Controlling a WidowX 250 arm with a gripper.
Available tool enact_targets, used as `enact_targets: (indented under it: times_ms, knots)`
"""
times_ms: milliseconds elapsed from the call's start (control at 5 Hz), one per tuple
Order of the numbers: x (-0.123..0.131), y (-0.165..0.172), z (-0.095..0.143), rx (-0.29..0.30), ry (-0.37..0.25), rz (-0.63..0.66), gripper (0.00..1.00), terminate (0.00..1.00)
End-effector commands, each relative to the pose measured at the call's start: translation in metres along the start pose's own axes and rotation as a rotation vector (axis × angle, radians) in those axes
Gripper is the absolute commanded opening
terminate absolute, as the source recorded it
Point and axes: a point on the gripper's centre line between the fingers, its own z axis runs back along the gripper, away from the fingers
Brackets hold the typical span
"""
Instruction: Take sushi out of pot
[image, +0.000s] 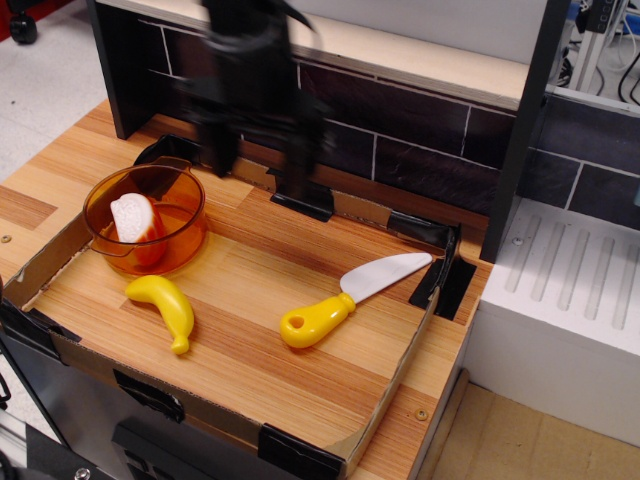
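Landmark: pot (146, 219), orange, translucent, sitting on the tabletop (260, 330) near its left edge.

- Sushi (136, 226) is inside the pot, leaning toward the left side of it, white half up, orange-red half low against the pot floor. Nothing is touching it.
- Hand (258, 165) hangs up and to the right of the pot, near the back wall, clear of the pot rim. It is motion-blurred. Two dark fingers point down with a visible gap between them, so it reads as spread, and nothing is between them.
- Arm body above the hand is also smeared; no detail readable there.
- Banana (166, 307) lies flat just in front of the pot, close to its near wall but not touching it, stem end pointing away from the pot toward the front edge.
- Knife (350, 297) lies well right of the pot, yellow handle nearer the front, white blade angled up toward the back right corner. Apart from both pot and banana.
- Low cardboard rim (385, 385) with black corner brackets borders the tabletop; the pot sits just inside its left side.
- Dark tiled wall (420, 150) runs behind the pot and hand.
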Motion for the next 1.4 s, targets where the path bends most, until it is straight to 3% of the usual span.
enact_targets:
  times_ms: [0, 200, 600, 800, 1200]
  knots:
    - [-0.015, 0.06, 0.036, -0.032, -0.006, 0.11, 1.0, 0.0]
    - [-0.019, 0.08, 0.039, -0.023, -0.012, 0.27, 1.0, 0.0]
    - [-0.016, 0.092, 0.015, 0.026, -0.015, 0.39, 1.0, 0.0]
    - [-0.018, 0.089, 0.003, 0.022, -0.082, 0.511, 1.0, 0.0]
    - [-0.026, 0.081, -0.01, -0.002, -0.043, 0.665, 1.0, 0.0]
